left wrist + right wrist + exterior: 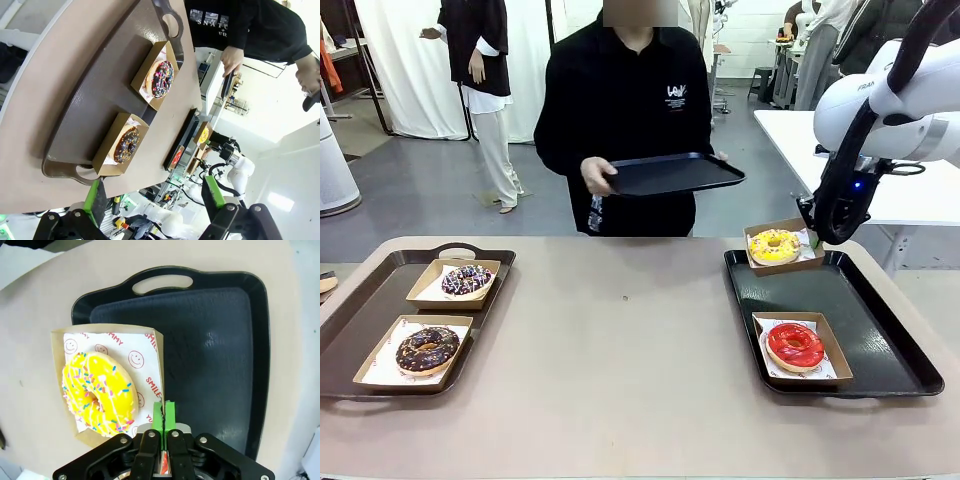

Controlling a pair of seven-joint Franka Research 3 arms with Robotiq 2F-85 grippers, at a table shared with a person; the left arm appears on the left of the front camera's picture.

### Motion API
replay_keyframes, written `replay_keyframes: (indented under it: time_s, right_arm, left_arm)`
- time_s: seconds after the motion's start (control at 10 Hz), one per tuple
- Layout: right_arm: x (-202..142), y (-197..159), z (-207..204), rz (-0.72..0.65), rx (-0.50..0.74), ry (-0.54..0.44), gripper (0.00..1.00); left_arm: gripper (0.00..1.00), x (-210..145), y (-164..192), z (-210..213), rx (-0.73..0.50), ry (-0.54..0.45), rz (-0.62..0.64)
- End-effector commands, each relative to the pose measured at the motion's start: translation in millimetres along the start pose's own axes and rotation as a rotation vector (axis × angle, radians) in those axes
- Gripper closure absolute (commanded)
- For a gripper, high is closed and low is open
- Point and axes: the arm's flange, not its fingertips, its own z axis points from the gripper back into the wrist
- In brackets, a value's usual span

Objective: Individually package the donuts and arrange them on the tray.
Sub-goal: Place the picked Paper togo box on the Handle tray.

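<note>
Right tool (pixel 163 410) pinches the yellow donut's (pixel 100 392) box (pixel 156 365) wall at the tray (pixel 215 350) edge; left tool (pixel 155 192) hangs wide open, empty.

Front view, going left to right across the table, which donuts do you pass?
Chocolate donut → purple donut → yellow donut → red donut.

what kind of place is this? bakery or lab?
Likely a robot lab staging a bakery task, not a shop: a white robot arm over the table, donuts in paper boxes on trays, another workbench behind.
</note>
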Motion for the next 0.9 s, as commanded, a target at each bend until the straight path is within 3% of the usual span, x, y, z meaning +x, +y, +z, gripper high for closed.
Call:
replay_keyframes:
  time_s: [0.0,0.3,0.5,0.8]
  right_arm:
    - [-1.0,0.9,4.8,-0.001,-0.015,0.004,0.99]
    - [-0.2,0.2,1.9,0.001,-0.001,0.001,0.99]
    - [8.1,5.5,-19.8,0.085,-0.039,-0.026,0.99]
    - [24.8,17.0,-41.7,0.084,-0.067,0.019,0.99]
  left_arm:
    - [0.00,-3.9,0.2,0.5,-0.010,-0.001,-0.003]
    - [0.00,-3.9,0.2,0.5,-0.010,-0.001,-0.003]
    - [0.00,-3.9,0.2,0.5,-0.010,-0.001,-0.003]
    - [0.00,-3.9,0.2,0.5,-0.010,-0.001,-0.003]
